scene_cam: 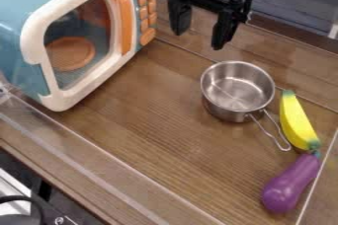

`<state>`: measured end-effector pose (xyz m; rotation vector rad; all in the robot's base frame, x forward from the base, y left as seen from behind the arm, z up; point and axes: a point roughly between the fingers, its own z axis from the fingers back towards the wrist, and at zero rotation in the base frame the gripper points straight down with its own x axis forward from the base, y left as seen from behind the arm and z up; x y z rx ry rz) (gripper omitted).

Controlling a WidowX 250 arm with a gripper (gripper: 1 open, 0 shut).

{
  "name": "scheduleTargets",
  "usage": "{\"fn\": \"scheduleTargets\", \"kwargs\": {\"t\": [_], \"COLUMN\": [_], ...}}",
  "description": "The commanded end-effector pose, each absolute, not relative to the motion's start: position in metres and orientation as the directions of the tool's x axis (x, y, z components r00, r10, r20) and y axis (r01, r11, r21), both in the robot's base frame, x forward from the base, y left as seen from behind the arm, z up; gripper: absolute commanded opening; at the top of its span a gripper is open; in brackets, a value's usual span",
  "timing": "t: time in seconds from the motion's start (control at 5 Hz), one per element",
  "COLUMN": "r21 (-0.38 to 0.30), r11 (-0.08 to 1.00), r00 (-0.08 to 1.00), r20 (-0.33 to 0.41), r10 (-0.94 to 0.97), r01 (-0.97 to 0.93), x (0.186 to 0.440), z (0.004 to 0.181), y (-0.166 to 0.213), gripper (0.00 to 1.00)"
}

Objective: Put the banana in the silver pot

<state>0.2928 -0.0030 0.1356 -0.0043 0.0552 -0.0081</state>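
The banana [298,121] lies on the wooden surface [138,125] just to the right of the silver pot [238,87] as the camera sees it, outside its low round wall. It is bright yellow, slightly curved, with a green tip at its lower end, and it lies lengthwise from beside the pot's bowl down toward the eggplant [290,184]. The pot stands upright, its open top facing up and its shiny inside bare. Its thin wire handle [274,131] reaches down and to the right from the rim, ending close to the banana; whether the two touch, I cannot tell.

My fingers [203,32] are wide apart, dark, and pointing down with nothing between them. I have them above and beyond the pot, a little to its left in the view, well away from the banana.

The purple eggplant lies below and to the right of the pot, its green stem end up by the banana's green tip. Well to the left of the pot stands the toy microwave [73,32], blue and white with an orange panel [126,19] beside its window, and through that window I can see an orange round plate [71,53].
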Motion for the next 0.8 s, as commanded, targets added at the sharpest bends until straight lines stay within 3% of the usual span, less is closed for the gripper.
{"fn": "scheduleTargets", "kwargs": {"t": [0.0,0.6], "r21": [-0.011,-0.034], "r11": [1.0,0.988], "r00": [0.995,0.982], "r20": [-0.103,-0.12], "r10": [0.017,0.145], "r01": [-0.019,-0.15], "x": [0.29,0.292], "z": [0.12,0.109], "y": [-0.011,-0.053], "gripper": [1.0,1.0]}}
